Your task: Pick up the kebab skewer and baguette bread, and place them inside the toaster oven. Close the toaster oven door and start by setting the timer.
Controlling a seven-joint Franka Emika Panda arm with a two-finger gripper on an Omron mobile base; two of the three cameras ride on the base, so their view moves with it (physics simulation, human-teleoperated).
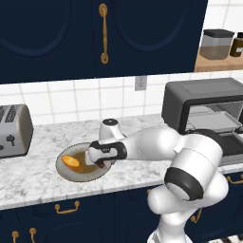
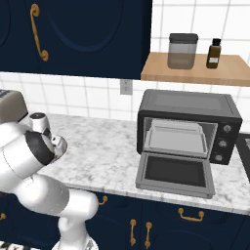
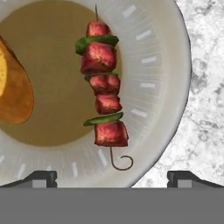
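Left base view: tool (image 1: 97, 159) over plate (image 1: 66, 173) on counter (image 1: 42, 137); one baguette bread (image 1: 72, 163) just left of it.

Right base view: one toaster oven (image 2: 188, 124), toaster oven door (image 2: 174, 173) dropped open, well right of the arm.

Hand view: one kebab skewer (image 3: 103, 87) directly below, long axis crossing between wide-open, empty fingertips (image 3: 41, 178); baguette beside.

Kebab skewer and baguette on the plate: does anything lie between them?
No. In the hand view, only bare tan plate floor separates the red-meat kebab skewer from the golden-orange baguette bread.
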